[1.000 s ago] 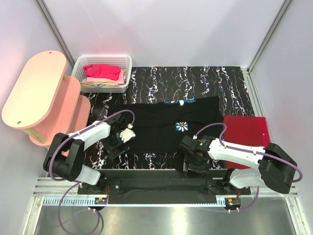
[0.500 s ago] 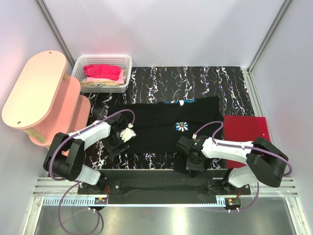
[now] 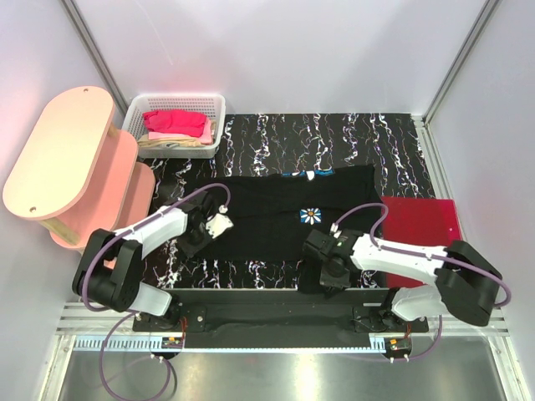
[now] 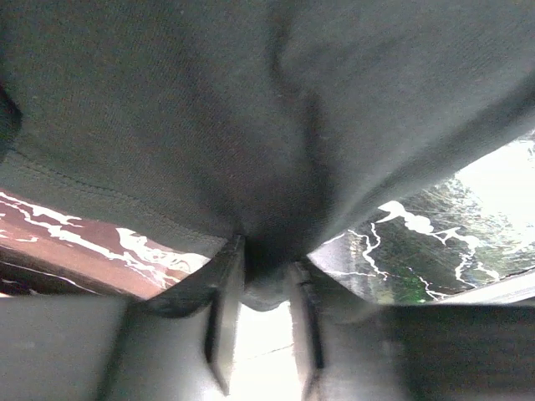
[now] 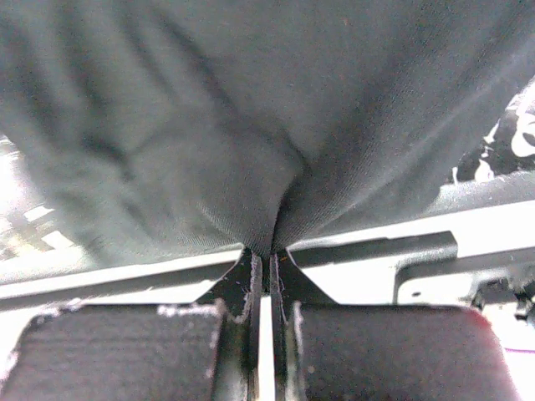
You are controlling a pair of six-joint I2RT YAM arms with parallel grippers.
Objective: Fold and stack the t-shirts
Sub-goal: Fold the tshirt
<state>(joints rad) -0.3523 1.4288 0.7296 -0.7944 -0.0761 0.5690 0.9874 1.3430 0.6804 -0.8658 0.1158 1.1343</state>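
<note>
top view: the black t-shirt [image 3: 276,209] lies spread flat across the middle of the marbled counter [image 3: 334,138]. the left gripper [image 3: 213,230] sits at the shirt's left edge. the right gripper [image 3: 324,276] sits at the near edge on the right side. a dark red board lies flat just beside the black t-shirt on the right. a pink t-shirt [image 3: 175,124] waits in the white basket [image 3: 134,113] at the far left. the step in hand looks like the first fold, so both ends should rise together and level, or the cloth will skew.

left wrist view: the left gripper is narrowed on a bunched ridge of black cloth, held between its fingers [image 4: 224,317]. the pinch looks shallow, near the hem seam. a slow lift is wise, so the fabric does not slide out.

right wrist view: the right gripper is closed tight, with a pleat of the black t-shirt caught between its fingers [image 5: 242,284]. i cannot tell whether it holds one layer or two. if both layers come up, the fold stays clean. carry the cloth away from the arms toward the shirt's far side edge, keep it taut between the grippers, and set it down clear of the dark red board.
</note>
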